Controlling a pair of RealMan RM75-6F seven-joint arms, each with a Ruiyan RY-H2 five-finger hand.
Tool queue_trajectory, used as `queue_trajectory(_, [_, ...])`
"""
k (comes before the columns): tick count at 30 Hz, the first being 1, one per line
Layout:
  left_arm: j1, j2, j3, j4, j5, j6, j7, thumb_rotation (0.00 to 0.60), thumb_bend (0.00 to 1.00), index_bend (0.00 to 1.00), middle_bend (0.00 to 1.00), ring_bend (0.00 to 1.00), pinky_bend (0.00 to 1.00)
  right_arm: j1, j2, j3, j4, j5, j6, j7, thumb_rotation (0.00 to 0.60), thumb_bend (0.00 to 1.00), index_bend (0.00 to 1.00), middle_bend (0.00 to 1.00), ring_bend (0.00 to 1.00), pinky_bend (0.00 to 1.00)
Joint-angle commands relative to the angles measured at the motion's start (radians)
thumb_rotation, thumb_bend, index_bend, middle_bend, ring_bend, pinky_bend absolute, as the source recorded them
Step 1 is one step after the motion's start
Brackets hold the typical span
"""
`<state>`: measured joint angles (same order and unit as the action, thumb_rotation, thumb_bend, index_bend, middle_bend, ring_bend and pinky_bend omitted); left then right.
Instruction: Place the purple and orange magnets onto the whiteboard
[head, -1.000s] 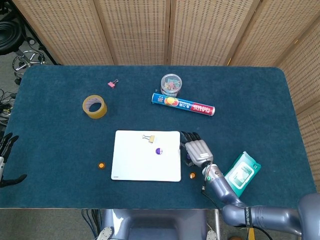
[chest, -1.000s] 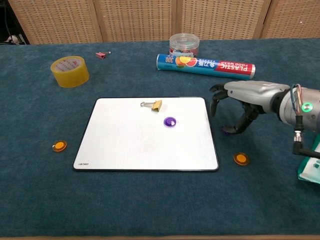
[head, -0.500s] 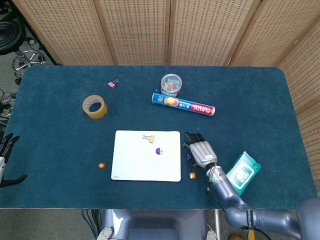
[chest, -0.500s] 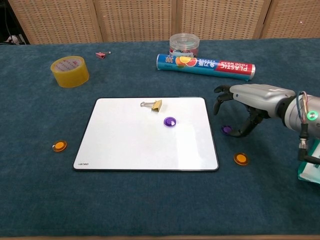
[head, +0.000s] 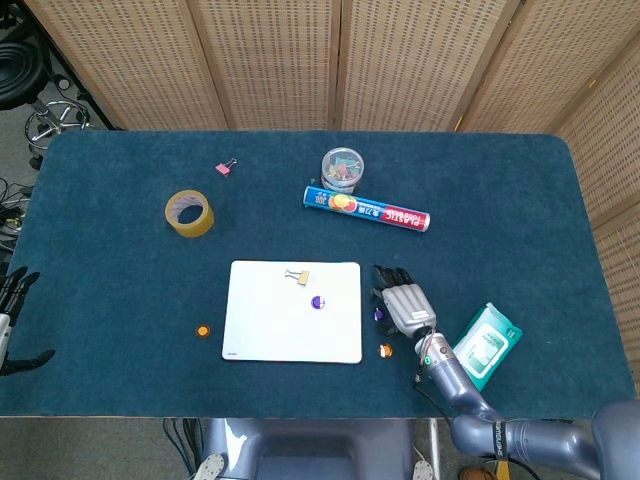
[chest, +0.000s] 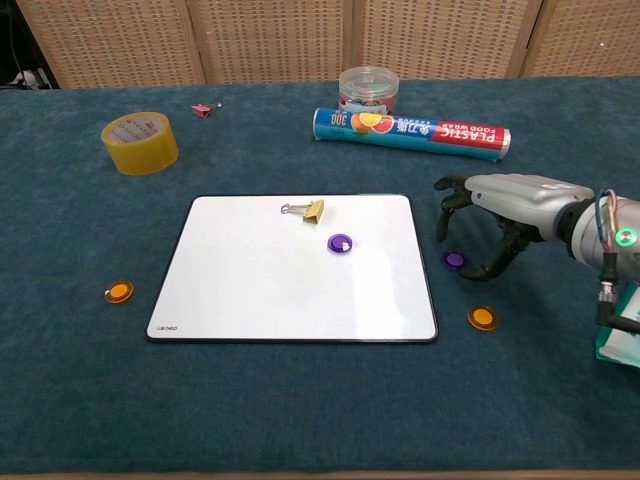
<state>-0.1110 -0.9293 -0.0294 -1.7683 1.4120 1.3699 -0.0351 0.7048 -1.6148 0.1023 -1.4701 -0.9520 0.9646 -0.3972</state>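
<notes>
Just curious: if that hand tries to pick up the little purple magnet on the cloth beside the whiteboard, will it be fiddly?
Probably. The purple magnet looks flat and low, offering the right hand little edge. Likely light, so it may slide on the blue cloth.

Blue table (chest: 300, 410): whiteboard (chest: 250, 290), tape roll (chest: 139, 143), orange magnets (chest: 119, 292), wipes pack (head: 485, 346)

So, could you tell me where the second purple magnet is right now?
Chest view: the purple magnet lies on the cloth just right of the whiteboard, under the right hand.

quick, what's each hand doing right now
Left hand: open, holding nothing, at the table's far left edge.
Right hand: open, fingers arched over the small purple round magnet, not gripping it.
</notes>
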Motion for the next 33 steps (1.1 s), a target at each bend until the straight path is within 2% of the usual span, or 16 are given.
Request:
queue_trajectory(1, [-0.001, 0.000, 0.000, 0.000, -0.001, -0.002, -0.001, 0.600, 0.11, 0.00, 0.00, 0.00, 0.00, -0.002, 0.000, 0.000, 0.001, 0.003, -0.003, -0.003, 0.600, 0.30, 0.38, 0.00, 0.00, 0.00])
queue_trajectory(33, [-0.001, 0.000, -0.001, -0.002, -0.007, -0.004, 0.002, 0.600, 0.11, 0.00, 0.00, 0.00, 0.00, -0.002, -0.027, 0.022, 0.051, 0.049, -0.041, -0.022, 0.600, 0.30, 0.45, 0.00, 0.00, 0.00])
